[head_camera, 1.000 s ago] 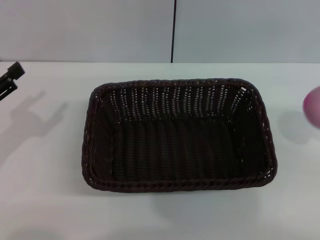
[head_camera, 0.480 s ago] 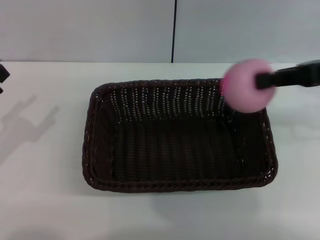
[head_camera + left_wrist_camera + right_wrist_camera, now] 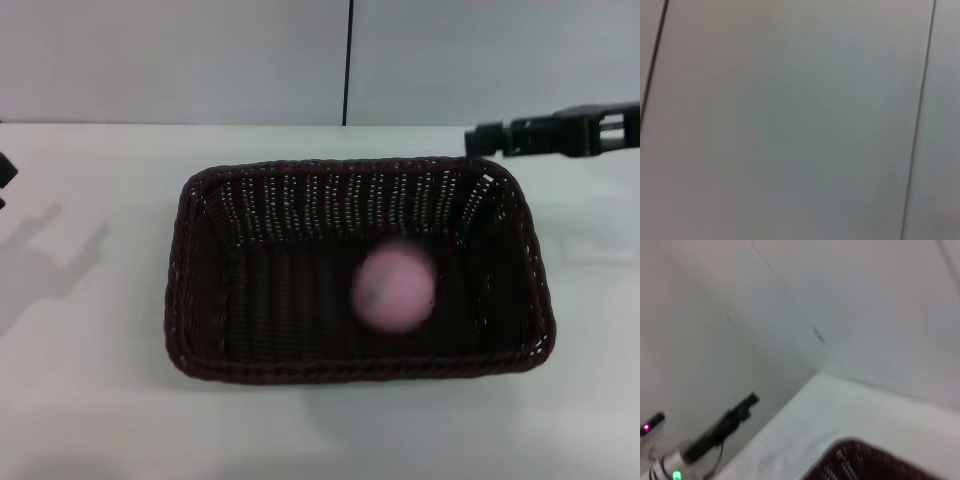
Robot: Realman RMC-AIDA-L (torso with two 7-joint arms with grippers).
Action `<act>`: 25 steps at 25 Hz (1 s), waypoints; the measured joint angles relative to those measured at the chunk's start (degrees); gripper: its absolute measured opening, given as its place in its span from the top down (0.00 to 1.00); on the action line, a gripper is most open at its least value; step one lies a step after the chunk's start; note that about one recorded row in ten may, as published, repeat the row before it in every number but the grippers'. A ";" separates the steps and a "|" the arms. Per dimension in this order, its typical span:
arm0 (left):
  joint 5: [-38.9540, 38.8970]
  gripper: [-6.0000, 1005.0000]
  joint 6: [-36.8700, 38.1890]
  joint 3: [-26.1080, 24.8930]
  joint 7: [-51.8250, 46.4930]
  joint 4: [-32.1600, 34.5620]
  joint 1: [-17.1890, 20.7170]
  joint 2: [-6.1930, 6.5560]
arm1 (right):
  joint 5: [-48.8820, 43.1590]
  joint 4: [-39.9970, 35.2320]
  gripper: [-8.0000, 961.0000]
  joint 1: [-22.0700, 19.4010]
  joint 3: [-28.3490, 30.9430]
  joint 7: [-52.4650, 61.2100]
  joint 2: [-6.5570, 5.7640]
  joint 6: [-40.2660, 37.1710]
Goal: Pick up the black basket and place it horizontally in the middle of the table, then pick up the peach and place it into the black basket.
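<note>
Head view: peach (image 3: 394, 290), blurred, inside black basket (image 3: 200, 300) mid-worktop (image 3: 90, 400), free of right claw (image 3: 478, 139) at the far right corner, empty, opening unclear; likely light, smooth, roll-prone, best gripped across its middle.

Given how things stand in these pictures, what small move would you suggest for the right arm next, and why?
Probably draw the right claw back toward its own side. The small pink peach lies inside the dark woven wicker basket, free of the claw, which sits by the basket's far right corner, so nothing seems left to place.
</note>
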 joint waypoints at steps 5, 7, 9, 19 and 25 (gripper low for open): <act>0.16 0.26 0.50 -3.00 1.88 -0.21 0.60 -0.01 | 6.59 0.18 0.40 -3.70 1.27 -4.78 -0.24 0.09; 0.07 0.26 0.74 -3.39 2.07 -0.24 0.77 -0.02 | 8.99 -0.40 0.36 -5.85 1.36 -5.79 -0.34 -0.12; -0.03 0.26 0.82 -4.06 2.96 -0.96 0.83 -0.01 | 12.41 -0.64 0.31 -8.47 1.68 -8.28 0.21 0.29; -0.08 0.25 0.03 -15.39 12.55 -11.70 0.32 -0.07 | 40.78 32.93 0.29 -21.27 11.30 -58.15 1.74 6.47; -0.16 0.25 0.73 -21.11 16.47 -17.85 0.37 -0.17 | 41.62 55.05 0.29 -19.96 24.14 -93.90 3.01 8.90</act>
